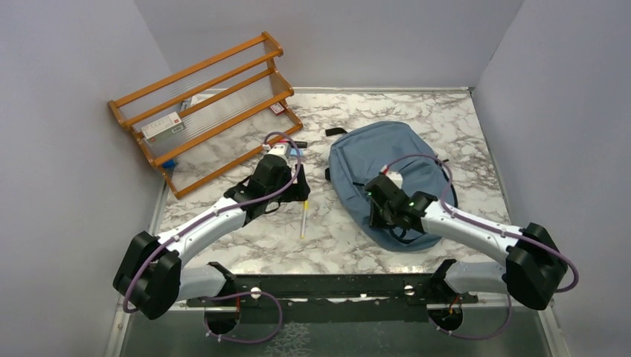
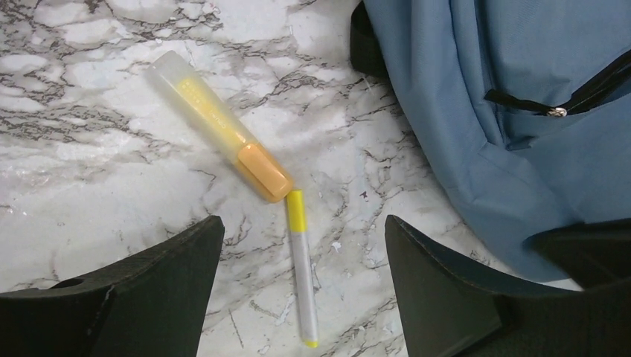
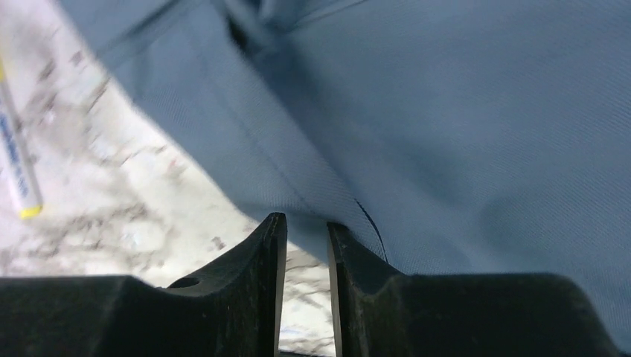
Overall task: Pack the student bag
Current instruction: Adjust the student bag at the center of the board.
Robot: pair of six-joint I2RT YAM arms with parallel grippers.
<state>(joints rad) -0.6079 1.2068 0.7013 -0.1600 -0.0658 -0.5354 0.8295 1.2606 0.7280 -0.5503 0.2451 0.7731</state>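
The student bag point(image 1: 387, 149), dusty-blue with a black zipper point(image 2: 558, 111), lies flat on the marble table, right of centre. My left gripper point(image 2: 305, 227) is open and empty. It hovers over a thin white marker with a yellow cap point(image 2: 301, 268), which lies between its fingers. A fat yellow highlighter with an orange cap point(image 2: 223, 126) lies just beyond the marker. In the top view the marker point(image 1: 304, 219) lies left of the bag, below the left gripper point(image 1: 299, 186). My right gripper point(image 3: 306, 219) is at the bag's near-left edge point(image 3: 446, 111), its jaws nearly together on the fabric hem.
A wooden stepped rack point(image 1: 205, 104) stands at the back left with a small white and red box point(image 1: 162, 126) on it. Grey walls close in the table on three sides. The marker's end point(image 3: 18, 171) shows left of the bag in the right wrist view.
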